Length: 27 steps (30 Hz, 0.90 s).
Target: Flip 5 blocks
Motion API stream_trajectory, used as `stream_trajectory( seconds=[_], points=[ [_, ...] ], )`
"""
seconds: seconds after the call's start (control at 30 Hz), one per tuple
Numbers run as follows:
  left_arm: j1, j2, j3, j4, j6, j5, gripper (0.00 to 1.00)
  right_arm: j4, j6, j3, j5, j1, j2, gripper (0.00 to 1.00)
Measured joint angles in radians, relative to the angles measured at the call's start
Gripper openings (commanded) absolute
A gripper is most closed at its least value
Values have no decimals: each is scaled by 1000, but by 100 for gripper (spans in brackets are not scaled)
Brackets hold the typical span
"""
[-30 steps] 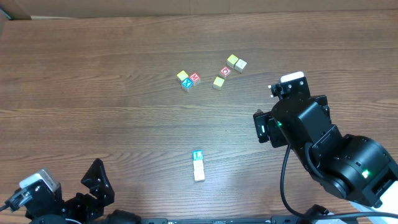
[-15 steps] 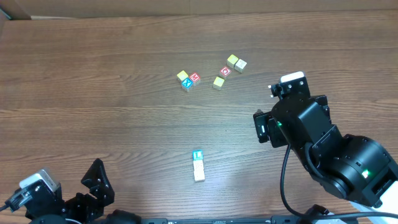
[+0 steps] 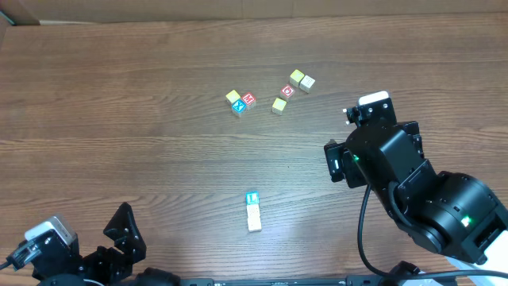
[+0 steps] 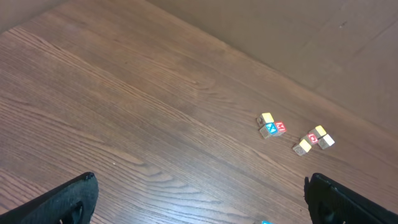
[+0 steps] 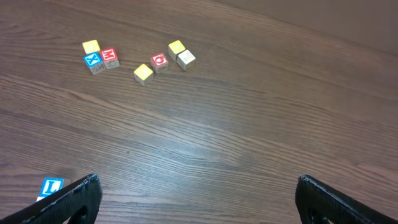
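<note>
Small wooden blocks lie in three groups on the table. A yellow block (image 3: pixel 232 96), a blue block (image 3: pixel 238 106) and a red block (image 3: pixel 249 99) touch one another at the back. Right of them lie a red block (image 3: pixel 287 90), two yellow ones and a pale block (image 3: pixel 307 83). Nearer the front, a blue-faced block (image 3: pixel 252 198) heads a short row of plain blocks (image 3: pixel 255 218). My left gripper (image 4: pixel 199 190) is open over bare wood at the front left. My right gripper (image 5: pixel 198 186) is open too, well short of the blocks. Neither holds anything.
The brown wooden table (image 3: pixel 119 95) runs to a pale wall or board at the back edge. The right arm's bulky black body (image 3: pixel 413 191) covers the table's right front. The left arm's gripper (image 3: pixel 79 258) sits at the bottom left corner.
</note>
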<state>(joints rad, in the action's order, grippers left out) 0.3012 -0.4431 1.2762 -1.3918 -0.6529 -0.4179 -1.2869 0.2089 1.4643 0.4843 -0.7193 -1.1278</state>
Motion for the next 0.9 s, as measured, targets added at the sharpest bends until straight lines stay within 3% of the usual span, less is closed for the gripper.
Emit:
stream_trajectory(
  seconds=[0.17,0.33,0.47,0.9],
  points=[
    [0,0,0,-1,0,1,100,157,0,-2,-30,53,22,100],
    [0,0,0,0,0,4,100,453,2,-31,-225,215,128,100],
    [0,0,0,0,0,7,100,653,5,-154,-372,315,275,100],
    [0,0,-2,0,0,8,100,1126,68,-929,-494,476,880,100]
  ],
)
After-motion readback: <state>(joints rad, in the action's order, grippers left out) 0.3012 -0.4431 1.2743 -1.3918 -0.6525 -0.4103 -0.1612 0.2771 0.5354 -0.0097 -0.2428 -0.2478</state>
